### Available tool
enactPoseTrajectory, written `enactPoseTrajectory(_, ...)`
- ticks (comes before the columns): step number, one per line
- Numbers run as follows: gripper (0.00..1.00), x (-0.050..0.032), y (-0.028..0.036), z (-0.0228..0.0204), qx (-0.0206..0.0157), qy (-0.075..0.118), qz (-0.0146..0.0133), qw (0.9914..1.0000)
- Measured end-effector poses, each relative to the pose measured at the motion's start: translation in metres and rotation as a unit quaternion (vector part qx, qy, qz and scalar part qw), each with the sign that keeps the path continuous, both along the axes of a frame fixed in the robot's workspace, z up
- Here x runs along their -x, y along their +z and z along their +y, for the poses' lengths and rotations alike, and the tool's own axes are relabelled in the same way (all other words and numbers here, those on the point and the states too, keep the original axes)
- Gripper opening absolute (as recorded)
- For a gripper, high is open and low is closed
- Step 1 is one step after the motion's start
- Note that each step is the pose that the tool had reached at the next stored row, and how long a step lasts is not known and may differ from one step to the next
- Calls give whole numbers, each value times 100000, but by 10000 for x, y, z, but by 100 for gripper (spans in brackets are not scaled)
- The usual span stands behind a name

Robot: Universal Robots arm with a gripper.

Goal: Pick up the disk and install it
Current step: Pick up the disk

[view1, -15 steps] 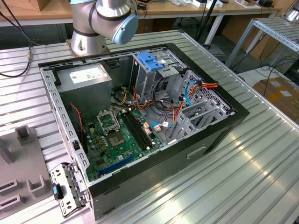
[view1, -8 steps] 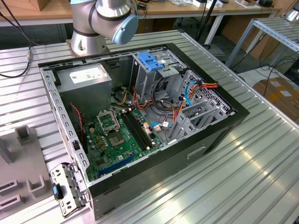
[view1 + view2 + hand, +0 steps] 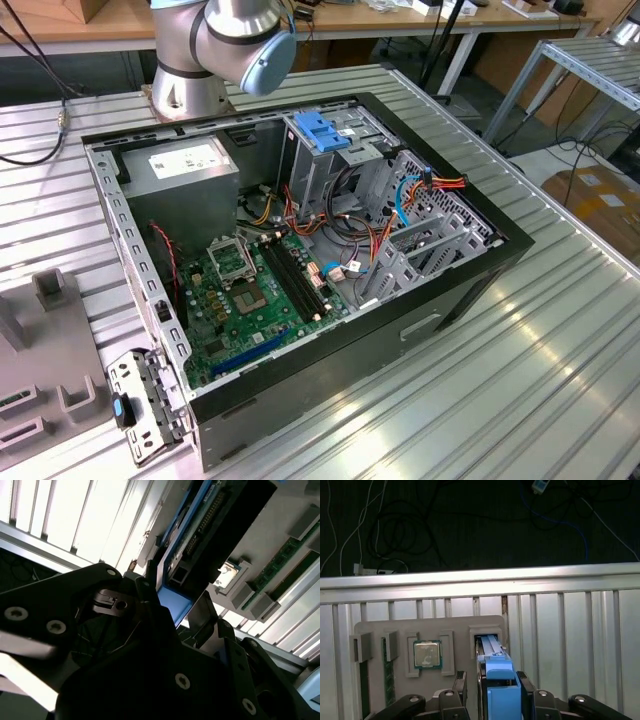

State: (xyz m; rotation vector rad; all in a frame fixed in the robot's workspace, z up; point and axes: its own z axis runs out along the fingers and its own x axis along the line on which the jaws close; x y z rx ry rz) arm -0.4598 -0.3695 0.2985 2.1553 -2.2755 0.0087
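One disk (image 3: 497,670) is my concern, and it stands on its thin edge in a slot at a corner of the grey holder (image 3: 460,625), close to the holder edge that runs along the table's rim. My pincer (image 3: 491,676) is right over it, the blue-railed end of the disk in the middle of it; I cannot tell whether it is spread or pinching. In the second wrist view the pincer (image 3: 172,597) sits at the disk's (image 3: 215,525) end, where the dark underside and one connector strip show beside a blue rail.

The holder carries three other things that I can count: one processor chip (image 3: 427,654) in the square recess at the middle, and two green memory sticks, each in a narrow slot towards the opposite edge from the disk. The chip lies between sticks and disk, apart from both.

One ribbed metal table (image 3: 480,380) bears everything. One open computer case (image 3: 470,270) sits at its middle, holding one grey power box (image 3: 185,170) in a far corner, one metal cage with a blue cap (image 3: 325,130) along the far wall, and one green motherboard (image 3: 250,290) on the floor. The holder (image 3: 50,360) lies at the table edge on the exterior view's left. My arm's base (image 3: 185,85) stands by the far edge.
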Motion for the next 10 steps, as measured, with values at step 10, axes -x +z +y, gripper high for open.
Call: enactPoseTrajectory(10, 51, 0, -34, 26, 8, 7, 15, 100000)
